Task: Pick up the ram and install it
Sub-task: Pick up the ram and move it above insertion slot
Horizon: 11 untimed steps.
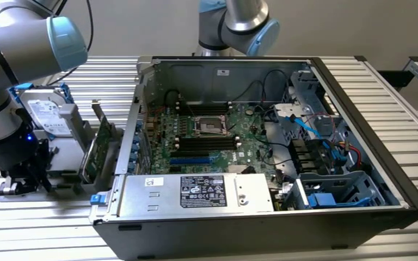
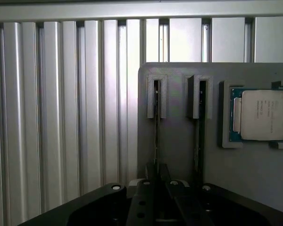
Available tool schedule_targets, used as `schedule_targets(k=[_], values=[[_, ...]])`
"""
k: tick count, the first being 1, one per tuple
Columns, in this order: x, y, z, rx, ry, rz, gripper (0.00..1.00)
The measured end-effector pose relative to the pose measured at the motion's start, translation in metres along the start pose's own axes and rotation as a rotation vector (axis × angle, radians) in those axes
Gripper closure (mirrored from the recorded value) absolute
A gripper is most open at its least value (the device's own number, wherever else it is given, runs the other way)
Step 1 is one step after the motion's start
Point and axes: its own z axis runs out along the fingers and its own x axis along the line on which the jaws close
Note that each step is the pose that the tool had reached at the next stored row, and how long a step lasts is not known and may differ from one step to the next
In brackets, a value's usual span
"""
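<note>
Plain grey wall point(image 1: 136, 27) behind; ribbed aluminium table point(image 1: 391, 81) below; soft even light.

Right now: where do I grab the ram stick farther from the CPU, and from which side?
The ram stands on edge in a slot of the grey holder, only its thin top edge free. So likely pinch the two flat faces there, from straight above, clear of the end guide.

Robotics lab bench, set up for computer assembly trials. Evidence:
- worktop point(image 1: 391, 81) of ribbed aluminium profile
- open tower case point(image 1: 267, 234) lying on side, motherboard point(image 1: 209, 136) exposed
- robot arm point(image 1: 20, 54) at exterior view's left, second arm point(image 1: 238, 22) at far edge
- grey slotted fixture point(image 2: 179, 155) holding ram point(image 2: 156, 136) upright, processor point(image 2: 264, 115) beside it
- hard drive point(image 1: 45, 114) in stand
</note>
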Motion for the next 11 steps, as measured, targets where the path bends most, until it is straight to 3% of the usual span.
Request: schedule_targets(k=[11], values=[[0.0, -0.0001, -0.0007, 0.0003, -0.0002, 0.0, 0.86]])
